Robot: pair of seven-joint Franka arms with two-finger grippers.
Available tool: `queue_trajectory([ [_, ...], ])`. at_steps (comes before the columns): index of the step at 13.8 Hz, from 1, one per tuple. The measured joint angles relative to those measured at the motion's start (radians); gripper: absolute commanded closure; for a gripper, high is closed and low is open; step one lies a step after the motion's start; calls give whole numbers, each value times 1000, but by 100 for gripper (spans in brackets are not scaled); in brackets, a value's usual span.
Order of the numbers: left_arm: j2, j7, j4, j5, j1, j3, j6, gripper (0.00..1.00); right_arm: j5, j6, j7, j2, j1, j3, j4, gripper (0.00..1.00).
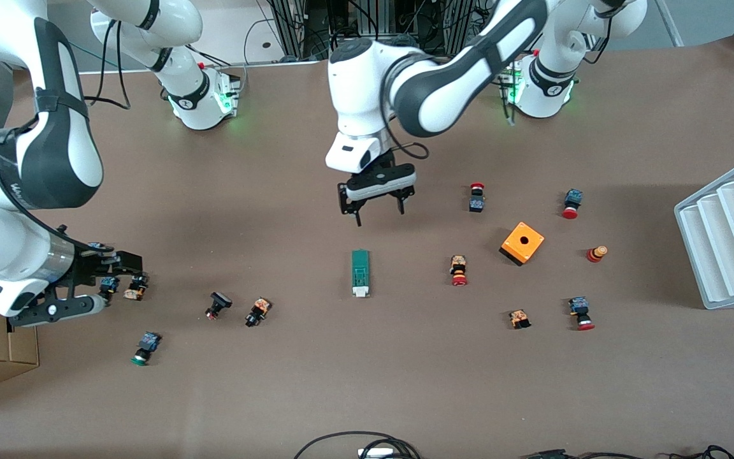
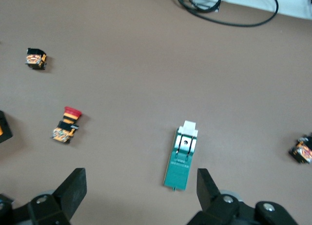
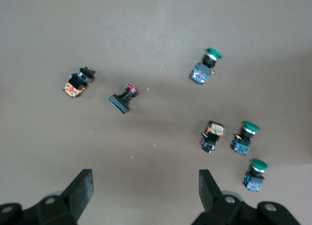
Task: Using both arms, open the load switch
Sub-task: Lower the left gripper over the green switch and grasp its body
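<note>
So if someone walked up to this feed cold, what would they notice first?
Probably the left gripper, open and hanging in the air over the bare table just short of the green load switch, which lies flat mid-table with its white end toward the front camera. Next, the right gripper, also open, over a cluster of small push buttons at the right arm's end. The orange box stands out among scattered buttons toward the left arm's end.
</note>
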Motion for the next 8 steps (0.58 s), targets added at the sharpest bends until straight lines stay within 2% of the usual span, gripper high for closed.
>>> queue_trajectory([
  [8, 173, -300, 2, 391, -101, 0, 7, 0, 0, 44, 0, 15, 28, -3, 0, 0],
])
